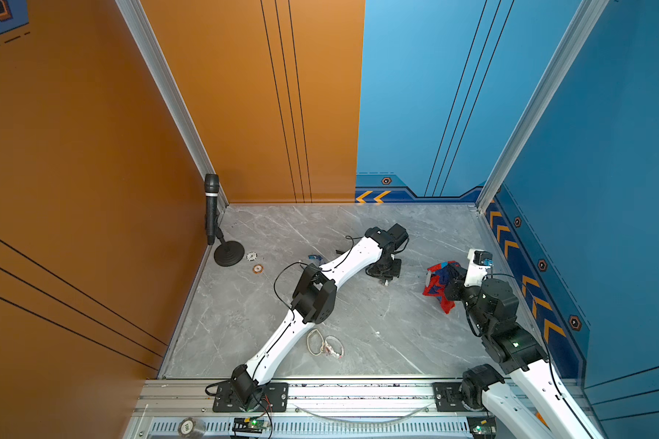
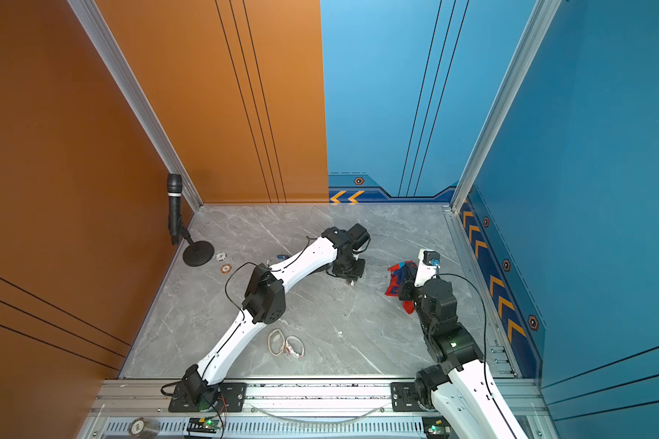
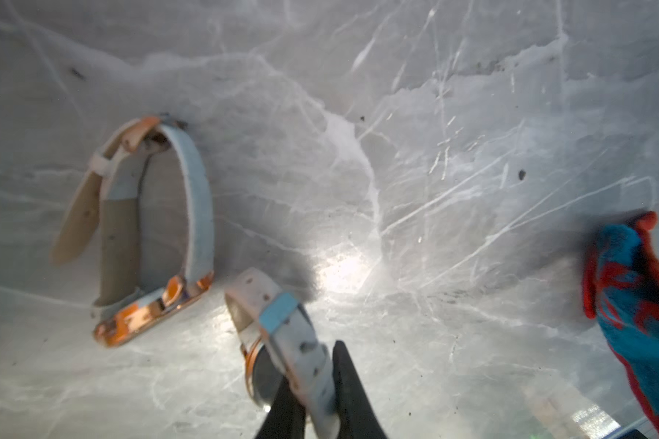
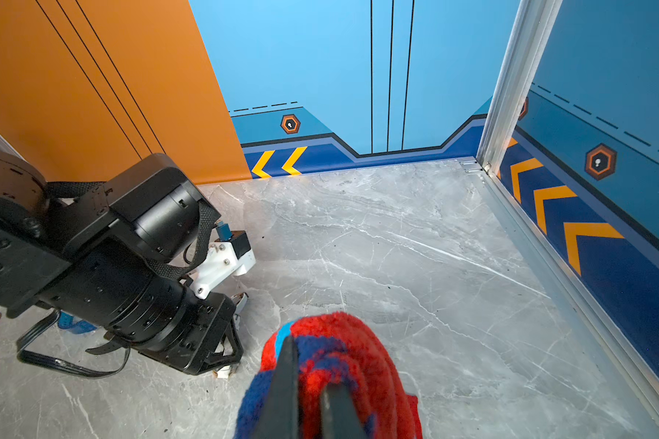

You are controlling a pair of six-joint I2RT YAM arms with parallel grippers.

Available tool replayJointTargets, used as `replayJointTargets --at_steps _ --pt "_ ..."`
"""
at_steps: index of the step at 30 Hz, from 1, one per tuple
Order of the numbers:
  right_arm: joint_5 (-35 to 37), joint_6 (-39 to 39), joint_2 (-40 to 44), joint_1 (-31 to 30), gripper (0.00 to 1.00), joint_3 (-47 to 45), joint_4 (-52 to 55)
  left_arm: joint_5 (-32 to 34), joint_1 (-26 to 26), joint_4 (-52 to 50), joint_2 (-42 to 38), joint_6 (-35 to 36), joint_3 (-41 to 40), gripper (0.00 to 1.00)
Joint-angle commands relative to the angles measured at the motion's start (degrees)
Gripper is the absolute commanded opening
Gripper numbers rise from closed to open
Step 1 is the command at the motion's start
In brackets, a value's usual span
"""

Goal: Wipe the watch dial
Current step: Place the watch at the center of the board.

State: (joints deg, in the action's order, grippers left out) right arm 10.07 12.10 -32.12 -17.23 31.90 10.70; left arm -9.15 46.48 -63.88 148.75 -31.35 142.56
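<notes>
A white-strapped watch (image 3: 278, 315) with a rose-gold rimmed case (image 3: 261, 374) is in my left gripper (image 3: 312, 365), whose fingers are slightly open around the strap. Its dial is turned away from the left wrist view. In both top views my left gripper (image 1: 384, 276) points down at the table's middle, with a bit of the watch (image 1: 387, 282) showing under it. My right gripper (image 4: 309, 365) is shut on a fluffy red and blue cloth (image 4: 343, 342). It hovers to the right of the left gripper (image 4: 214, 353), apart from it. The cloth (image 1: 438, 279) is held well above the table.
A second white-strapped watch (image 3: 149, 235) lies on the marble close by. Loose bands (image 1: 326, 344) lie near the front edge. A microphone stand (image 1: 227, 252), two chips (image 1: 255, 263) and a small blue object (image 1: 314, 259) sit at the left. Walls enclose three sides.
</notes>
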Motion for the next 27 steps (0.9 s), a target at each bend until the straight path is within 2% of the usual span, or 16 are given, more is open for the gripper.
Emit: replayJointTargets --at_steps 1,5,9,17,27 --pt "-0.65 0.64 1.03 0.2 0.0 -0.39 -2.53 0.27 0.19 -1.53 1.18 0.59 2.03 0.21" --pt "-0.66 0.62 1.31 0.26 0.0 -0.24 -2.44 -0.11 0.32 -1.45 0.94 0.67 2.36 0.26" --pt "-0.9 0.74 1.29 0.34 0.0 -0.13 -2.27 -0.87 0.51 -1.51 -0.1 0.72 3.38 0.38" --pt "-3.53 1.7 0.49 0.24 0.0 0.09 -3.11 2.81 0.93 -1.34 -8.82 1.88 -2.31 0.54" --pt "-5.72 2.2 -0.09 -0.67 0.0 0.78 -3.51 7.85 2.03 0.35 -19.92 3.49 -17.32 0.55"
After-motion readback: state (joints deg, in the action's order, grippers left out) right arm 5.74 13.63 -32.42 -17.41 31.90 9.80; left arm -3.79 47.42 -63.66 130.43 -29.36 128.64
